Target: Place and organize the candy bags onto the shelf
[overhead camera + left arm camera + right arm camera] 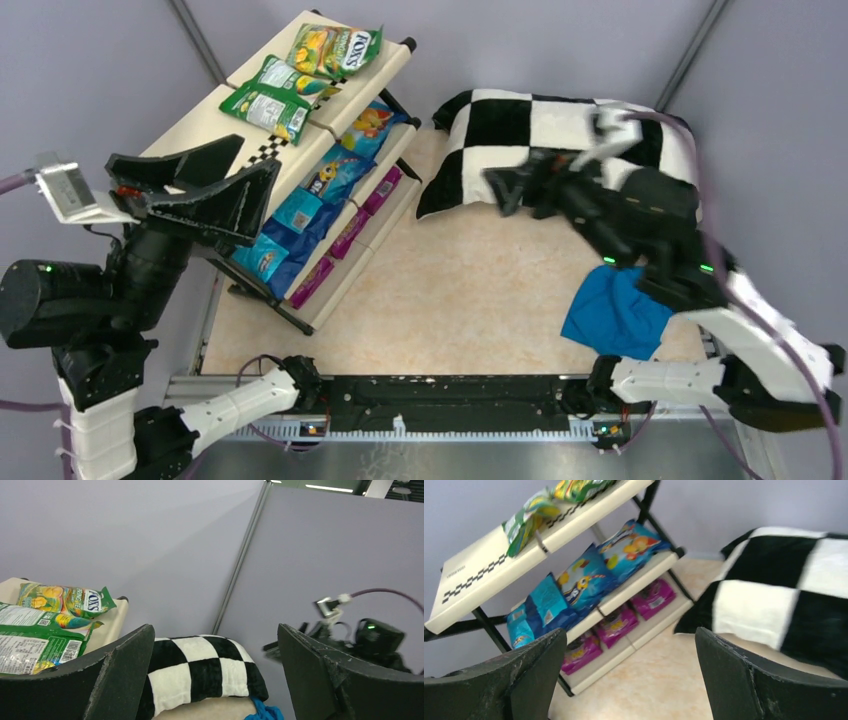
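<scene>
Candy bags (300,212), glossy crinkled plastic packets, all lie on the shelf (262,52), a cream three-tier slanted rack on a black tube frame with black-and-white checkered strips on its tiers. It stands at the far left of the surface (450,290), which is beige and mottled. On the top tier a green-yellow FOX'S bag (335,50) lies flat at the far end, with green-white bags (268,108) just beside it, their printed backs and barcodes facing up. The middle tier carries a row of blue bags (335,170), overlapping and leaning on the slope. On the bottom tier three magenta bags (616,625) lie end to end. To the right of the shelf a soft, plump checkered pillow (560,140) rests against the back wall, and a crumpled blue cloth (615,312) lies near the right edge. The left jaws, matte black wedges with scuffed faces, stand wide apart just beside the near end of the top tier and hold nothing; between them the wrist view shows the pillow and the grey wall. The right jaws, of the same shape, are also spread wide and empty, hanging above the pillow and facing the shelf. In the overhead view they are blurred.
</scene>
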Motion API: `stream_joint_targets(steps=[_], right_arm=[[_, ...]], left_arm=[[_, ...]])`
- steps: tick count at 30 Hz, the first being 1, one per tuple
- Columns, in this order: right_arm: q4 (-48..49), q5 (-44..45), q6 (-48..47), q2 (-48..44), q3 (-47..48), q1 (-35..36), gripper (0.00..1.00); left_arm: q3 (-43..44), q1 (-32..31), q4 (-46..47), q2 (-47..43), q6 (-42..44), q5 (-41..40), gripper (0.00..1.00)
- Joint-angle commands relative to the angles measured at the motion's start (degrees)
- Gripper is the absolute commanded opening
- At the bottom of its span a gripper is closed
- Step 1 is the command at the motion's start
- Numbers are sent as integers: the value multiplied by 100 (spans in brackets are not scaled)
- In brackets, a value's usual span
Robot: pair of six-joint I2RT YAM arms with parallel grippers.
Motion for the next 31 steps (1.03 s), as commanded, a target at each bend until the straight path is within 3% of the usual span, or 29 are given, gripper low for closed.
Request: stream_joint_targets(steps=[1, 5, 12, 22, 31], right_arm=[[-1610, 803, -750, -1397, 581, -13, 99], [-2261, 873, -767, -1935, 1283, -13, 99], [-2082, 905, -1271, -2256, 1311, -13, 99], [-595, 644, -1953, -2840, 41, -17, 99], [-402, 871, -1796, -2999, -289, -13, 99]], left_arm=[[68, -9, 293, 281, 277, 154, 99], [-157, -9, 629, 338, 272, 95, 99], [-259, -9, 713, 494, 342, -113, 99], [-489, -9, 666, 190, 185, -676, 99], [-341, -9, 415, 238, 141, -768, 99]])
